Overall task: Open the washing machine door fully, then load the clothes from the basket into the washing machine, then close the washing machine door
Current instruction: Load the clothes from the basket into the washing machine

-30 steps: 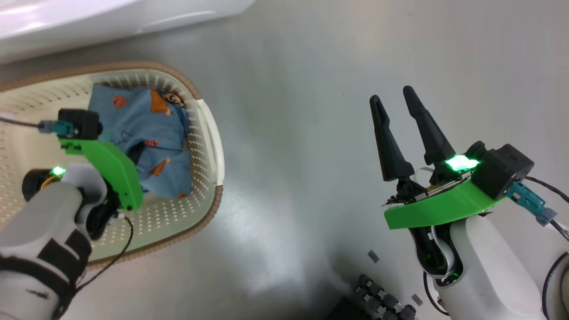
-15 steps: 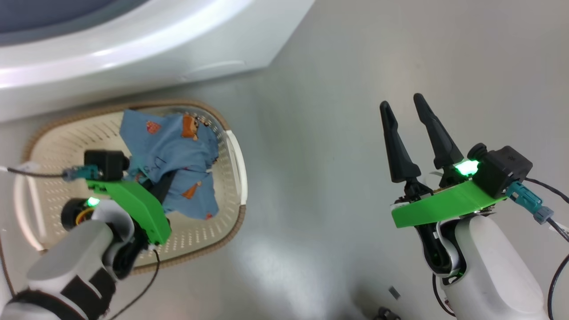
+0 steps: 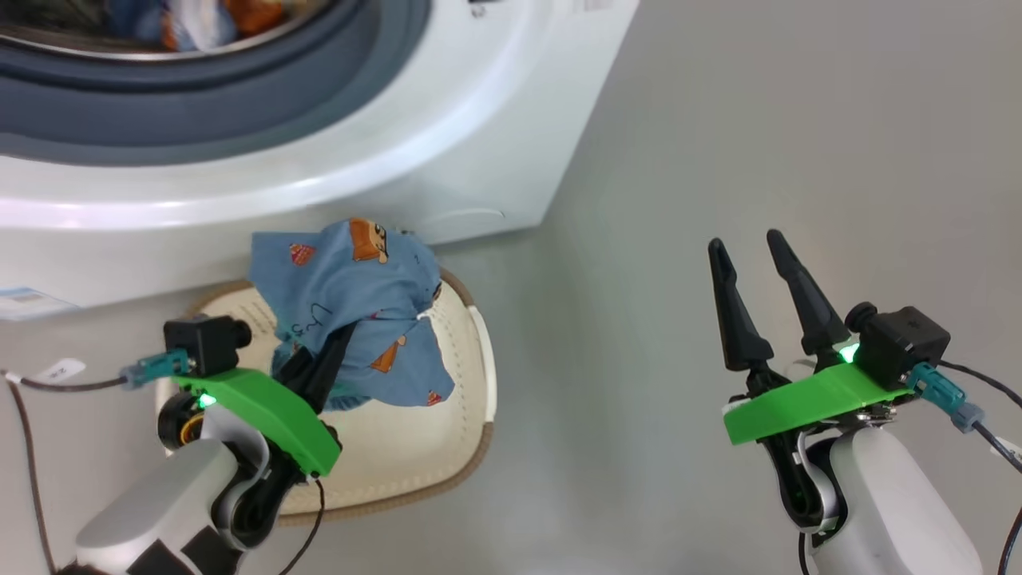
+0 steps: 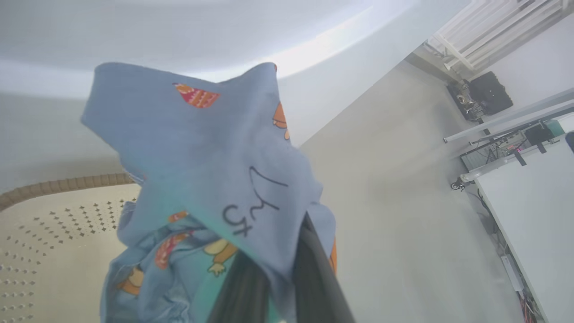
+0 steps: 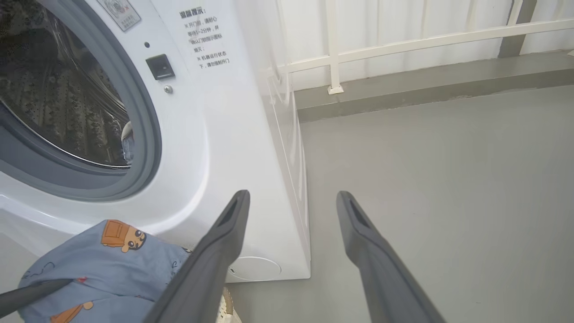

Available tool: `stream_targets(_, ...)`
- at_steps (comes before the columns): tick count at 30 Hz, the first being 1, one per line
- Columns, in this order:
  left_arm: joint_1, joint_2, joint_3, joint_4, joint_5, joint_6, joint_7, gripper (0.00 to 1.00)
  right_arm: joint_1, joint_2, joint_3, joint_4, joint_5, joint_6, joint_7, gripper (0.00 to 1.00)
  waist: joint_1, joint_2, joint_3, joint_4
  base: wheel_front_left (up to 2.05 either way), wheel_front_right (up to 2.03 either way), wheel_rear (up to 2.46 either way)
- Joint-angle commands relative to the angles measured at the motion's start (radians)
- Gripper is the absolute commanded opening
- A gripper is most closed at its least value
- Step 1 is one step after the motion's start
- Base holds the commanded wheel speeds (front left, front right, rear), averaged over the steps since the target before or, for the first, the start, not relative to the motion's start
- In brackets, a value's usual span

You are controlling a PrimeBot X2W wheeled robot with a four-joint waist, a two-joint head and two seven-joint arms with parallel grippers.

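Note:
My left gripper [image 3: 329, 358] is shut on the clothes [image 3: 351, 295], a light blue garment printed with bears, and holds it up above the basket [image 3: 447, 447]. In the left wrist view the fabric [image 4: 215, 157] drapes over my dark fingers [image 4: 314, 278]. The washing machine [image 3: 447, 136] stands just behind, its grey gasket [image 3: 239, 104] ringing the open drum [image 5: 58, 89]. More printed fabric [image 3: 200, 20] lies inside the drum. My right gripper [image 3: 746, 247] hangs open over bare floor, right of the machine. The washing machine door is out of view.
Grey floor [image 3: 758, 120] stretches to the right of the machine. A white railing and low ledge [image 5: 403, 76] run behind it. A cable [image 3: 24, 431] trails from my left wrist. Equipment and a table edge [image 4: 529, 188] stand further off.
The head camera has tilted up, bringing the machine's opening into view. My left gripper has risen with the blue garment, lifting it out of the basket. The right gripper stays open.

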Motion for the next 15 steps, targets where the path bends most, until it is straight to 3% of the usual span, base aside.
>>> stream_targets(1, 0.012, 0.038, 0.039, -0.028, 0.001, -0.004, -0.018, 0.0, 0.023, -0.004, 0.011, -0.014, -0.008, 0.004, -0.008, 1.0, 0.0002, 0.0, -0.087, 0.062, 0.0, 0.0, 0.0)
stream_targets(7, 0.072, 0.054, 0.12, -0.084, 0.031, 0.0, -0.034, 0.0, 0.045, -0.004, -0.008, 0.016, -0.023, 0.004, -0.008, 1.0, 0.0002, 0.0, -0.18, 0.09, 0.0, 0.0, 0.0)
stream_targets(15, 0.218, 0.04, 0.349, -0.245, 0.175, 0.085, -0.034, 0.0, 0.078, -0.004, -0.031, 0.048, -0.045, 0.004, -0.008, 1.0, 0.0002, 0.0, -0.291, 0.133, 0.0, 0.0, 0.0)
